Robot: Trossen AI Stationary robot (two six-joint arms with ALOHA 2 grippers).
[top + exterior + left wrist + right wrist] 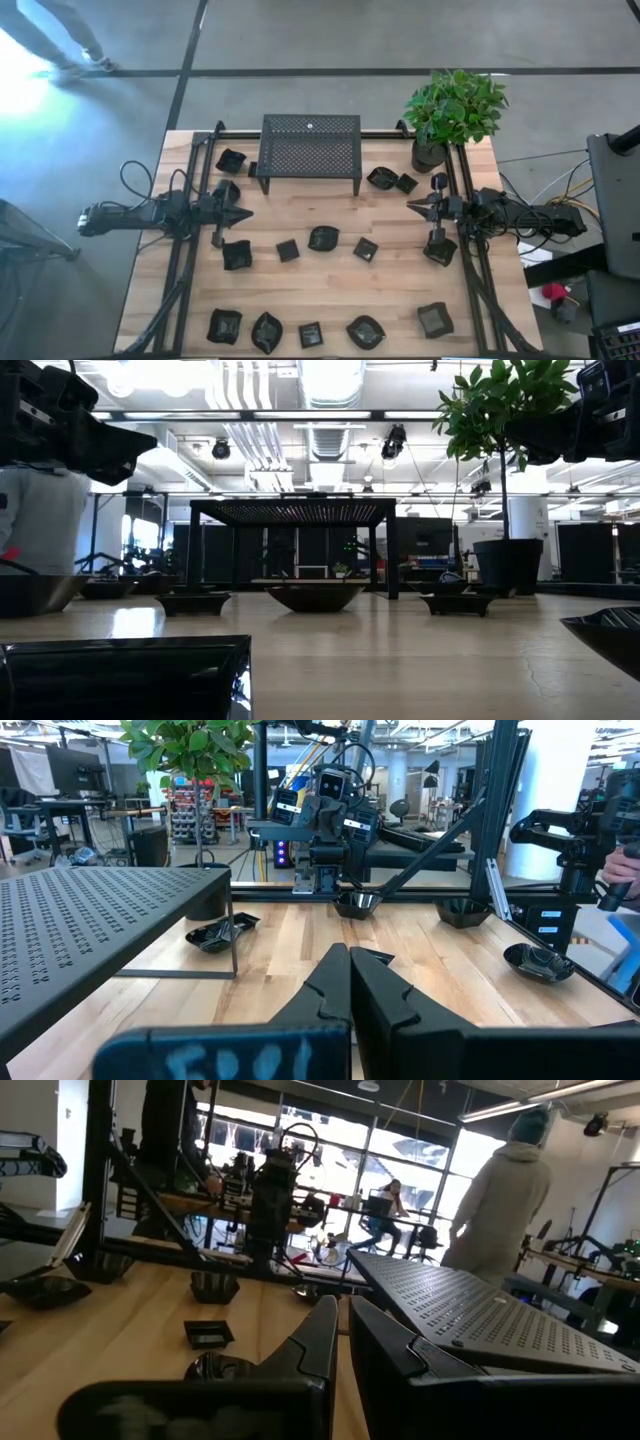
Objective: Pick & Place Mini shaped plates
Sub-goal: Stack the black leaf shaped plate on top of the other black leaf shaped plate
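Observation:
Several mini shaped plates, small glossy black dishes, lie scattered on the wooden table [330, 290], each flat on its base. One row runs along the near edge [310, 335], another across the middle [323, 238], and a few sit by the far corners [381, 178]. My left gripper [247, 212] hovers level at the table's left side, shut and with nothing in it; a plate [226, 190] lies just beside that arm. At the right side my right gripper [410, 206] also hovers level, its fingers [325, 1330] together but for a thin slit, with nothing between them.
A black perforated metal stand [310, 150] stands at the far middle. A potted plant [430, 155] sits at the far right corner. Black frame rails [185, 270] run along both sides of the table. A person in a hooded top [505, 1200] stands beyond the table.

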